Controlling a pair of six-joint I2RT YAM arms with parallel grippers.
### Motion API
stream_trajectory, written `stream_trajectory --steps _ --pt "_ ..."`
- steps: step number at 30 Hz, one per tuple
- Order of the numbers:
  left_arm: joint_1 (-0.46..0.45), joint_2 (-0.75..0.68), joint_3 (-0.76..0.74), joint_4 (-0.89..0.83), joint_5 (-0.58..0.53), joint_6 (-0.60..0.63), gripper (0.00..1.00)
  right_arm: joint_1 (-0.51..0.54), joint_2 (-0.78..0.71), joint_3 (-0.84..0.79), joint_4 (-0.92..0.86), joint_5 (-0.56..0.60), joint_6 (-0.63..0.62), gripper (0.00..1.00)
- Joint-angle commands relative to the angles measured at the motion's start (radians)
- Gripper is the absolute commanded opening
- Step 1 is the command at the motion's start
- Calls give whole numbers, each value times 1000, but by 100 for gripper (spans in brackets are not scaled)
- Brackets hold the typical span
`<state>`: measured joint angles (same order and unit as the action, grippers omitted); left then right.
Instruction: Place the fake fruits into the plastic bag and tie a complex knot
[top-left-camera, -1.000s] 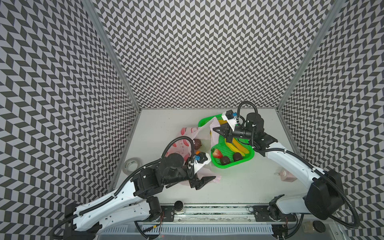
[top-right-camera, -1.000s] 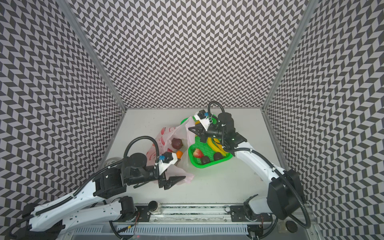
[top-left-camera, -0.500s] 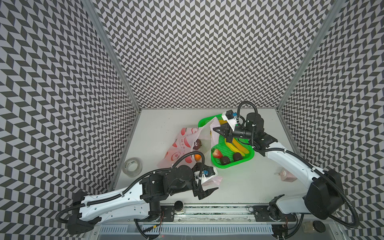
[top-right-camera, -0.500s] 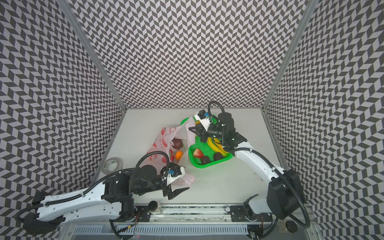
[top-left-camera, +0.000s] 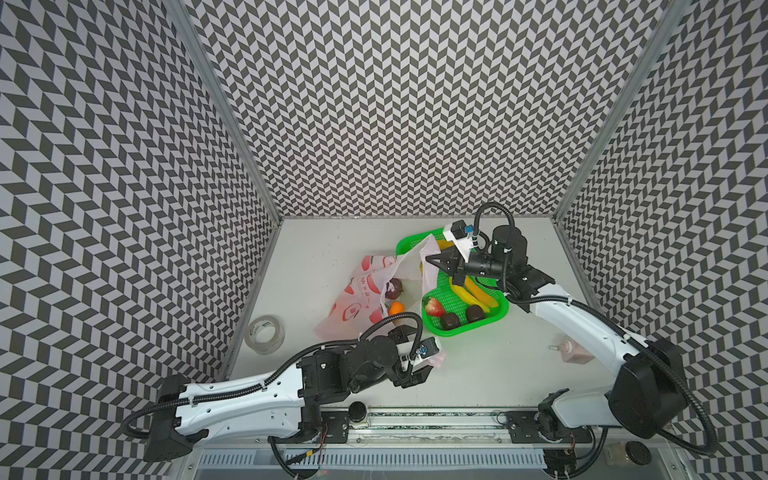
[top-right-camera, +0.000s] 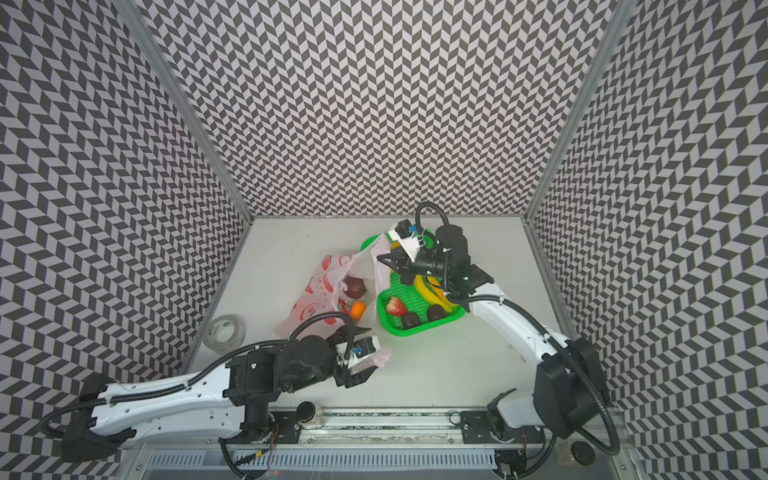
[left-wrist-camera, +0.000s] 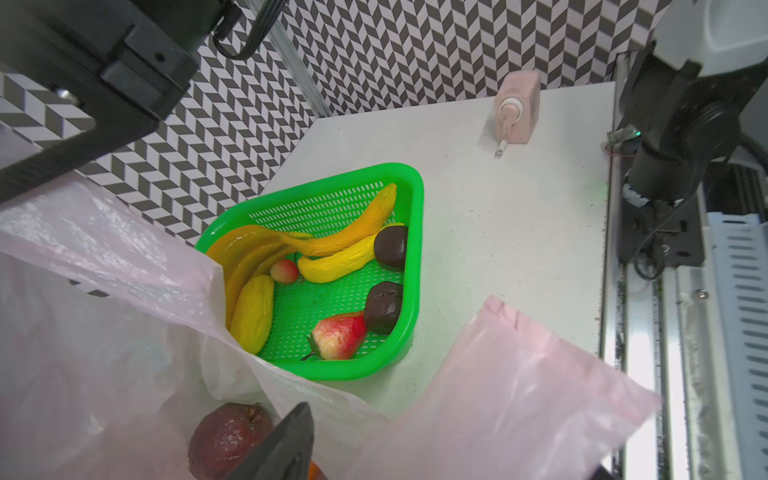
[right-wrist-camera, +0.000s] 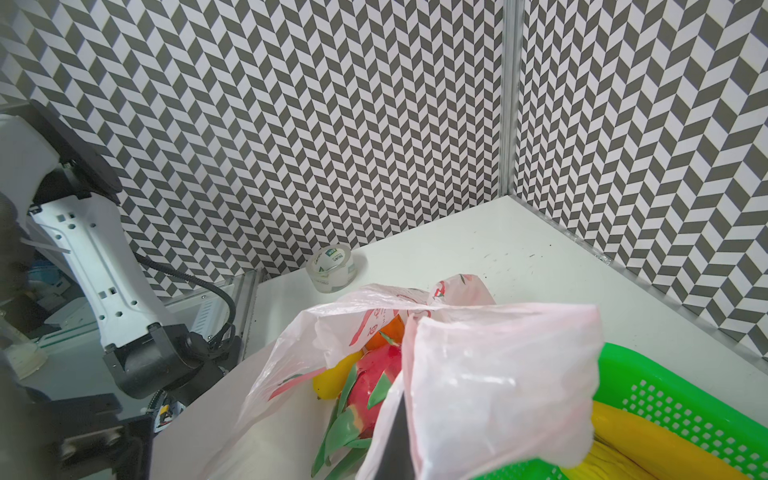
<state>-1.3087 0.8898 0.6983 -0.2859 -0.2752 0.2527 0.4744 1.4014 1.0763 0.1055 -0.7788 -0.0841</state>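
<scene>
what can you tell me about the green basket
The green basket is bright glossy plastic, with a perforated mesh floor and walls under a smooth rim, and rounded corners. It sits flat on the white table, holding bananas, two dark balls and a strawberry. The pink plastic bag drapes over one corner.

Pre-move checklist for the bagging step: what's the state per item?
1. Right claw shut on the plastic bag rim, holding it up: ok.
2. Left claw gripping the bag's near edge: not ok, jaws stand apart.
3. Bag mouth open: ok, orange visible inside.
4. All fruit bagged: not ok; bananas, strawberry and dark balls sit in the green basket.
5. Bag tied shut: not ok.
</scene>
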Motion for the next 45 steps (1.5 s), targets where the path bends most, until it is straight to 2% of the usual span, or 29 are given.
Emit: stream_trajectory --steps 1,7,11,17,22,25,32,36,41,43,45 --pt "-4 9 -12 54 -51 50 70 -6 4 4 37 -14 2 0" --pt "-3 4 0 56 -59 60 21 -6 -3 6 39 -15 15 0" --pt "8 -52 18 51 -81 66 0 -6 -17 14 43 -10 53 0" --pt "112 -218 85 38 -56 128 0 -6 -67 14 63 22 106 0" --pt "331 -312 193 25 36 180 0 -6 -99 40 34 71 182 0" --pt "460 -303 254 1 98 182 0 -12 -118 37 29 97 228 0" --pt "667 -218 339 27 214 118 0 -34 -174 20 50 91 323 0" --pt "847 -162 386 61 378 50 0 -45 -202 11 59 34 371 0" --pt "1123 -89 394 160 715 -99 0 -62 -242 -10 63 31 407 0" --pt "1172 -62 379 232 797 -145 0 -79 -260 -12 63 41 423 0" --pt "1176 -39 359 304 843 -180 0 -98 -274 -8 62 51 436 0"
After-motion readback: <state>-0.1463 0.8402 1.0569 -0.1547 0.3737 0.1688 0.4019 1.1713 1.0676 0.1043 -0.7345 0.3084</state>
